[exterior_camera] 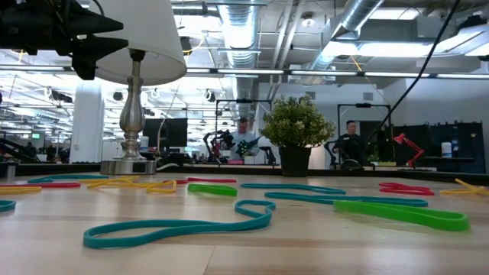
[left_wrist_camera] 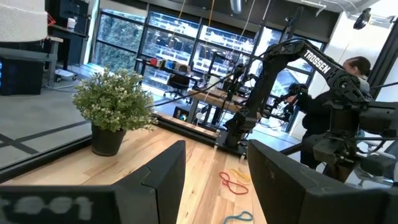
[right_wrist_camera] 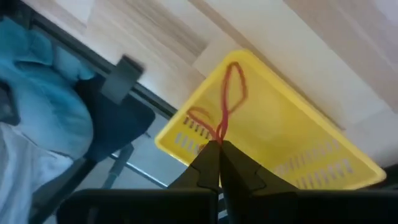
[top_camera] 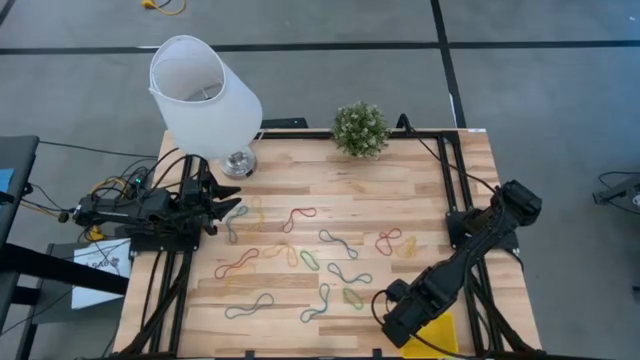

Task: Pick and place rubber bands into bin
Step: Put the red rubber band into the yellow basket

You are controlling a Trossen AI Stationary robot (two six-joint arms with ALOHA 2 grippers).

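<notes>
Right pincer [right_wrist_camera: 217,148] clamped on a red rubber band [right_wrist_camera: 225,102] hanging over the yellow bin [right_wrist_camera: 314,140] at the bench's [top_camera: 420,195] near right corner, other rubber bands [top_camera: 338,243] scattered across the bench, left pincer [top_camera: 228,199] apart, by the lamp [top_camera: 205,95] at far left.

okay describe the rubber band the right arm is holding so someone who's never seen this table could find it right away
Start at the yellow bin at the table's near right corner, under the right gripper. Pinched in that gripper's shut fingers, a red rubber band hangs over the bin in a twisted figure-eight. Every other band lies flat on the wooden table; this is the only one held by a gripper.
</notes>
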